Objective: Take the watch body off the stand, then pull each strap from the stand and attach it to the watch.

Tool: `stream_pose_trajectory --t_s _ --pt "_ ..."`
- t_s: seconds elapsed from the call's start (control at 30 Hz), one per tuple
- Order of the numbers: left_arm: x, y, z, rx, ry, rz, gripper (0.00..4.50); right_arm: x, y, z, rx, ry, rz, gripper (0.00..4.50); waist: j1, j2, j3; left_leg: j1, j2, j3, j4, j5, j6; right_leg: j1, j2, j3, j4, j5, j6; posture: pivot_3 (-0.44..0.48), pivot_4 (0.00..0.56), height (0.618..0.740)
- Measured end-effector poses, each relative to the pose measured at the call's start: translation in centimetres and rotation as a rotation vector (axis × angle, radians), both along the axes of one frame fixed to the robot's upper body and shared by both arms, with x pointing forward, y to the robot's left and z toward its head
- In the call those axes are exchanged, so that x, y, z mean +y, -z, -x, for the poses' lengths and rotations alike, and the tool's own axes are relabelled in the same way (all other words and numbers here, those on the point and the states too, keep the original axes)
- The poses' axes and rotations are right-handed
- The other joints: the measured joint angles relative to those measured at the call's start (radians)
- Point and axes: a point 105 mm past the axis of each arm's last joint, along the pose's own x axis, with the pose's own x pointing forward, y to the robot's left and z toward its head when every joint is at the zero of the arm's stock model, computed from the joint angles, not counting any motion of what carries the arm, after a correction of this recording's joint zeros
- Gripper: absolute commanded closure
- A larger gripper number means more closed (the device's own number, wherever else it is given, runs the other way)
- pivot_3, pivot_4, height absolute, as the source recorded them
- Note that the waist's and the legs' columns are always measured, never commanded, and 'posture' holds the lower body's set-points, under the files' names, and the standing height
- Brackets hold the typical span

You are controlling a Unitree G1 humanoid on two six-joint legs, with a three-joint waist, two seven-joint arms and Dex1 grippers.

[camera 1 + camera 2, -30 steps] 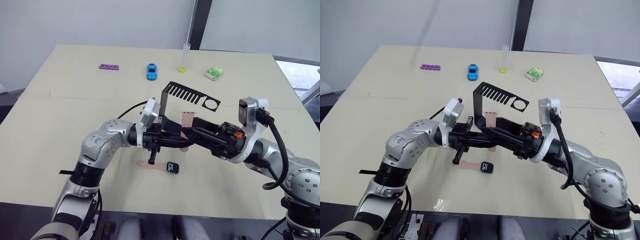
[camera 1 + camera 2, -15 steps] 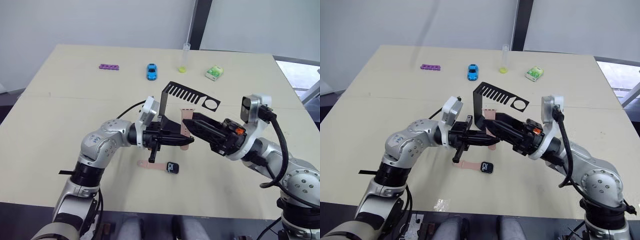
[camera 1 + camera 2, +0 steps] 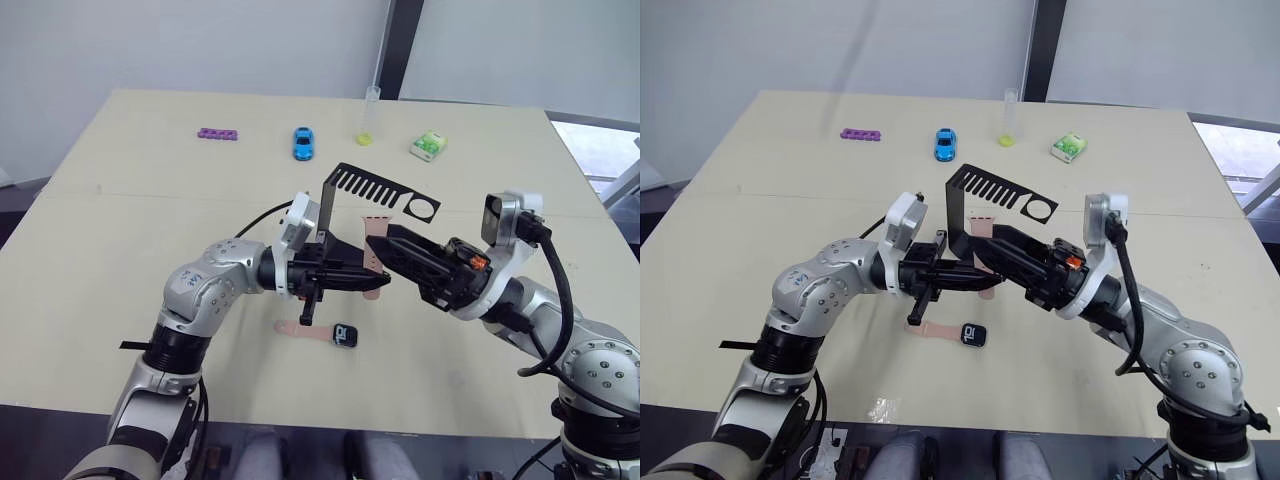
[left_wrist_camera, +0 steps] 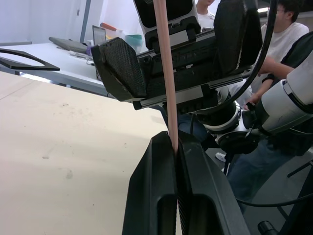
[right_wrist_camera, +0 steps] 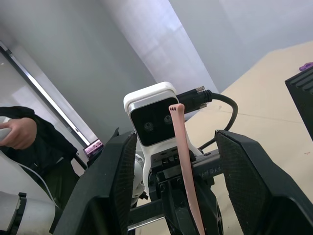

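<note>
Left gripper (image 4: 175, 161) fingers clamped on a pink strap (image 3: 373, 258), right gripper (image 5: 177, 161) fingers spread apart either side of it, beside the stand (image 3: 345, 215); watch body (image 3: 346, 335) on table (image 3: 150, 190) at 6 o'clock.

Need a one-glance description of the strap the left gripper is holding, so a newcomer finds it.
Start at the black stand mid-table. Just in front of it the left gripper and right gripper meet; the pale pink strap stands up, pinched in the left one. The other strap lies flat, joined to the watch body.
</note>
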Motion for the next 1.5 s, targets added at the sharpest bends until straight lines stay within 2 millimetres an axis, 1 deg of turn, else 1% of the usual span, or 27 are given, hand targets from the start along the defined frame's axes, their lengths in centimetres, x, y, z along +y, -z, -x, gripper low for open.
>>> stream_pose_trajectory --t_s 0.17,0.23,0.3,1.0,1.1,1.13,1.17,1.5 --pt "-0.01 -0.01 -0.05 0.006 -0.005 0.000 4.50 0.00 0.00 0.00 0.000 0.000 0.000 1.82 0.000 0.000 0.000 0.000 0.000 0.000 0.000 0.000 0.000 0.000 0.000 0.000 0.000 0.000 0.000 0.000 0.150 0.740" --pt "-0.03 -0.07 0.03 0.010 -0.001 0.004 4.50 0.00 0.00 0.00 0.000 0.000 0.000 2.34 0.000 0.000 0.000 0.000 0.000 0.000 0.000 0.000 0.000 0.000 0.000 0.000 0.000 0.000 0.000 0.000 0.150 0.740" --pt "-0.04 -0.13 0.09 0.010 0.003 0.007 4.50 0.00 0.00 0.00 0.000 0.000 0.000 3.03 0.000 0.000 0.000 0.000 0.000 0.000 0.000 0.000 0.000 0.000 0.000 0.000 0.000 0.000 0.000 0.000 0.150 0.740" --pt "-0.04 -0.14 0.08 0.010 0.002 0.007 4.50 -0.01 0.04 -0.07 -0.003 0.006 0.005 3.03 0.000 0.000 0.000 0.000 0.000 0.000 0.000 0.000 0.000 0.000 0.000 0.000 0.000 0.000 0.000 0.000 0.150 0.740" --pt "-0.04 -0.14 0.08 0.010 0.001 0.007 4.50 0.00 0.03 -0.07 -0.003 0.006 0.004 3.83 0.000 0.000 0.000 0.000 0.000 0.000 0.000 0.000 0.000 0.000 0.000 0.000 0.000 0.000 0.000 0.000 0.150 0.740" --pt "-0.04 -0.14 0.08 0.010 0.001 0.007 4.50 0.00 0.02 -0.07 -0.003 0.006 0.004 4.29 0.000 0.000 0.000 0.000 0.000 0.000 0.000 0.000 0.000 0.000 0.000 0.000 0.000 0.000 0.000 0.000 0.150 0.740" --pt "-0.05 -0.14 0.08 0.009 0.001 0.007 4.50 0.00 0.01 -0.07 -0.003 0.006 0.004 4.46 0.000 0.000 0.000 0.000 0.000 0.000 0.000 0.000 0.000 0.000 0.000 0.000 0.000 0.000 0.000 0.000 0.150 0.740" --pt "-0.11 -0.46 0.32 -0.011 0.001 0.012 4.50 -0.01 -0.20 -0.10 -0.012 0.008 -0.008 4.46 0.000 0.000 0.000 0.000 0.000 0.000 0.000 0.000 0.000 0.000 0.000 0.000 0.000 0.000 0.000 0.000 0.150 0.740"
